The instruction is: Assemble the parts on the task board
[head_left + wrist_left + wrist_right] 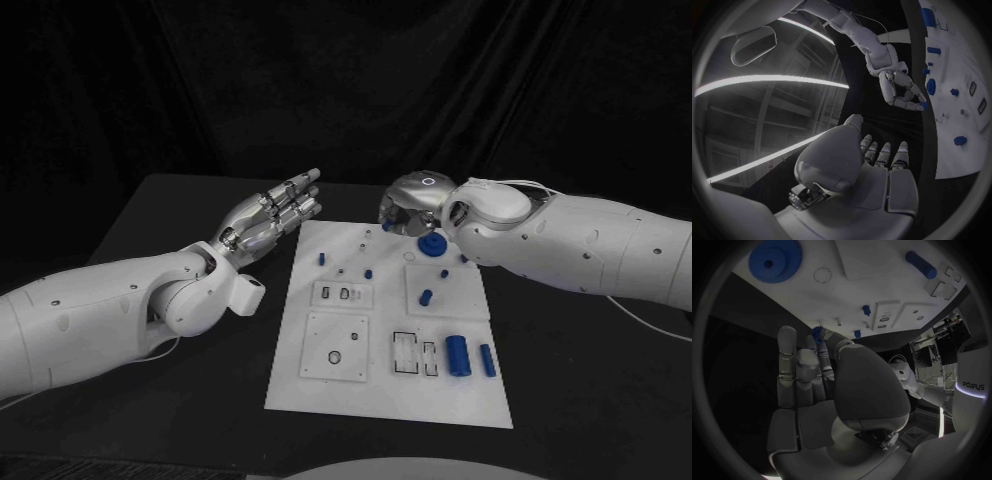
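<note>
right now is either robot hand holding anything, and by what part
The right robot hand pinches a small blue part at its fingertips, over the task board's far edge; the part's held portion can't be made out. The left robot hand holds nothing.

The task board (387,395) lies flat on the table before me, a white plate with raised square panels and rectangular cut-outs. At its far edge I see a blue gear (430,245) lying flat just below my right hand (418,205), which pinches a small blue gear (819,333) at its fingertips. Two blue cylinders (457,353) lie side by side near the board's near right corner, and several small blue pegs (426,296) stand scattered across its middle.
</note>
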`<action>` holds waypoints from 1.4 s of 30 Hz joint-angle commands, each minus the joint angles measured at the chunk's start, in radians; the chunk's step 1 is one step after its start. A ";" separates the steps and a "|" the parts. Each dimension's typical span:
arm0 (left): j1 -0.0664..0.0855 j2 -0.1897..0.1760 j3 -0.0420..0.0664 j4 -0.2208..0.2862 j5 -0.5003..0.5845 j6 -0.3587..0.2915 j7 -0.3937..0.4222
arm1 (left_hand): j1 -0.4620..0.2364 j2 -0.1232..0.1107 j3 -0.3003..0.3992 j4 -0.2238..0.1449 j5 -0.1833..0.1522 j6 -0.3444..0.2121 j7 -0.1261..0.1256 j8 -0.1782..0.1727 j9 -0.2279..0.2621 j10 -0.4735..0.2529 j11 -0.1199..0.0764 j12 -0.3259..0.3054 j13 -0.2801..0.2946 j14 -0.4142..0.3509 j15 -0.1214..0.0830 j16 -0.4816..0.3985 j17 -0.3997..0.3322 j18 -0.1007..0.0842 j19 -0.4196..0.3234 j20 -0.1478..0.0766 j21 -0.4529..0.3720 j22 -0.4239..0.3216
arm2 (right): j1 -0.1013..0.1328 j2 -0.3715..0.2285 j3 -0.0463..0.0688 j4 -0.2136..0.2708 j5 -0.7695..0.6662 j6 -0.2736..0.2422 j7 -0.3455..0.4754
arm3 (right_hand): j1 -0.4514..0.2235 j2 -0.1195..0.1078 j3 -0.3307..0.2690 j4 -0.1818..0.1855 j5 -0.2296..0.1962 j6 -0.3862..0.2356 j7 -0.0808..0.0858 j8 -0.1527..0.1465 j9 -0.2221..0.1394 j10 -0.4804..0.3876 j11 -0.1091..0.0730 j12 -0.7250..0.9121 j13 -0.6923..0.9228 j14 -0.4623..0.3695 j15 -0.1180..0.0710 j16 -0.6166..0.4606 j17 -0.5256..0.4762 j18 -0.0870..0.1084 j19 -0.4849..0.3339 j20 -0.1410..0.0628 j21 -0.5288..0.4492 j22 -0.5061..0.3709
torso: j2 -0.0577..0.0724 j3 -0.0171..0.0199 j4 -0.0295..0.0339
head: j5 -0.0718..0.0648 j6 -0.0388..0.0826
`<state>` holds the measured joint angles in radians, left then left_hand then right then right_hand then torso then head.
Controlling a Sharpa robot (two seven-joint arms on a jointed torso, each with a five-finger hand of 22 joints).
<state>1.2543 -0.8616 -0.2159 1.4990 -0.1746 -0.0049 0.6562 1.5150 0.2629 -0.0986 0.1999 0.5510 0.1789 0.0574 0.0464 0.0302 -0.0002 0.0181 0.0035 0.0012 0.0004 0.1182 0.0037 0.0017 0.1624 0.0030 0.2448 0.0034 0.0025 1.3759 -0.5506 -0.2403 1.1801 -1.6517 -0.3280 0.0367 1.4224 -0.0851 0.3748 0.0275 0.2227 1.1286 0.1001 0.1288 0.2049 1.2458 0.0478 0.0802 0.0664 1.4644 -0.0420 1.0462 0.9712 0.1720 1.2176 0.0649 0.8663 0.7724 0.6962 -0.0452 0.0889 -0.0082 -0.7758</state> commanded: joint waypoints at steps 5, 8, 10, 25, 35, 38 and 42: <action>-0.001 0.009 0.001 -0.004 -0.001 0.014 0.005 | 0.004 -0.006 0.002 -0.001 0.005 0.006 0.000 0.006 0.001 0.000 0.005 -0.004 -0.001 0.000 0.005 -0.004 -0.002 0.018 0.002 0.007 0.001 0.001 | -0.009 0.049 0.004 -0.067 0.040 0.008 -0.025 | -0.007 0.003 -0.009 0.006 -0.009 -0.011 0.007 -0.015 0.032 0.002 0.004 -0.013 -0.001 0.002 0.011 0.002 0.000 -0.012 0.002 0.006 0.002 0.004 | 0.004 -0.0002 0.0046 | -0.010 -0.001; -0.001 0.011 0.001 -0.006 -0.001 0.015 0.005 | 0.004 -0.006 0.003 -0.001 0.005 0.006 0.001 0.006 0.001 0.000 0.006 -0.004 -0.001 0.000 0.005 -0.004 -0.002 0.018 0.002 0.007 0.001 0.001 | -0.011 0.067 0.005 -0.089 0.041 0.011 -0.026 | -0.008 0.003 -0.009 0.007 -0.011 -0.014 0.008 -0.017 0.032 0.001 0.005 -0.014 -0.001 0.000 0.012 -0.001 -0.003 -0.012 0.000 0.007 -0.001 0.002 | 0.009 0.0001 0.0095 | -0.017 0.003; -0.001 0.013 0.001 -0.007 -0.001 0.016 0.004 | 0.004 -0.006 0.003 -0.001 0.005 0.006 0.001 0.006 0.001 0.000 0.006 -0.004 -0.001 0.000 0.005 -0.004 -0.002 0.018 0.002 0.007 0.001 0.001 | -0.012 0.076 0.006 -0.101 0.042 0.014 -0.026 | -0.008 0.004 -0.009 0.007 -0.013 -0.016 0.008 -0.019 0.032 -0.001 0.005 -0.015 -0.001 0.000 0.012 -0.001 -0.003 -0.011 -0.001 0.008 -0.002 0.001 | 0.012 0.0007 0.0114 | -0.020 0.004; -0.001 0.017 0.001 -0.007 -0.001 0.019 0.000 | 0.003 -0.004 0.005 -0.001 0.005 0.010 0.002 0.008 0.001 0.000 0.007 -0.004 -0.001 0.000 0.004 -0.004 -0.002 0.018 0.002 0.007 0.001 0.001 | -0.029 0.118 0.008 -0.157 0.043 0.042 -0.023 | -0.010 0.004 -0.010 0.014 -0.024 -0.032 0.010 -0.033 0.032 -0.013 0.009 -0.018 -0.001 -0.011 0.014 -0.016 -0.016 -0.010 -0.011 0.012 -0.007 0.005 | 0.022 0.0019 0.0202 | -0.027 0.011; -0.001 0.017 0.001 -0.006 -0.001 0.018 -0.003 | 0.002 -0.002 0.007 -0.001 0.006 0.013 0.004 0.009 0.002 0.000 0.009 -0.004 -0.001 0.000 0.004 -0.004 -0.002 0.018 0.002 0.007 0.001 0.001 | -0.035 0.126 0.009 -0.163 0.043 0.063 -0.024 | -0.013 0.004 -0.010 0.019 -0.029 -0.041 0.012 -0.040 0.032 -0.022 0.011 -0.019 -0.001 -0.015 0.015 -0.021 -0.020 -0.009 -0.016 0.013 -0.011 0.004 | 0.021 0.0021 0.0237 | -0.033 0.008; -0.001 0.017 0.001 -0.006 -0.001 0.018 -0.003 | 0.002 0.000 0.009 0.000 0.006 0.014 0.005 0.010 0.002 0.000 0.010 -0.004 -0.001 0.000 0.004 -0.004 -0.002 0.018 0.002 0.007 0.001 0.001 | -0.036 0.126 0.009 -0.163 0.043 0.066 -0.024 | -0.013 0.004 -0.010 0.019 -0.030 -0.043 0.012 -0.042 0.031 -0.023 0.012 -0.019 -0.001 -0.016 0.015 -0.023 -0.022 -0.008 -0.018 0.014 -0.014 0.003 | 0.020 0.0018 0.0248 | -0.032 0.005; -0.001 0.017 0.001 -0.006 -0.001 0.018 -0.005 | 0.001 0.002 0.010 0.000 0.006 0.015 0.006 0.010 0.002 0.000 0.010 -0.004 -0.001 0.000 0.004 -0.004 -0.002 0.018 0.002 0.007 0.001 0.001 | -0.037 0.124 0.009 -0.160 0.043 0.069 -0.025 | -0.014 0.003 -0.010 0.021 -0.032 -0.048 0.014 -0.046 0.031 -0.028 0.013 -0.020 -0.002 -0.019 0.016 -0.026 -0.025 -0.008 -0.021 0.014 -0.017 0.002 | 0.021 0.0012 0.0255 | -0.032 0.006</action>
<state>1.2541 -0.8462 -0.2159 1.4908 -0.1749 0.0030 0.6433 1.5150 0.2629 -0.0930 0.2000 0.5509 0.1859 0.0645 0.0504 0.0308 0.0034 0.0216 0.0035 0.0009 0.0004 0.1181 0.0037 0.0014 0.1624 0.0030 0.2448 0.0034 0.0024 1.3479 -0.4265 -0.2282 1.0176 -1.6053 -0.2921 0.0295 1.4181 -0.0812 0.3642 0.0444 0.1966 1.0873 0.1126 0.0858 0.2365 1.2253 0.0610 0.0649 0.0665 1.4533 -0.0239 1.0223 0.9471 0.1720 1.2043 0.0806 0.8538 0.7747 0.7173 -0.0437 0.1138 -0.0407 -0.7697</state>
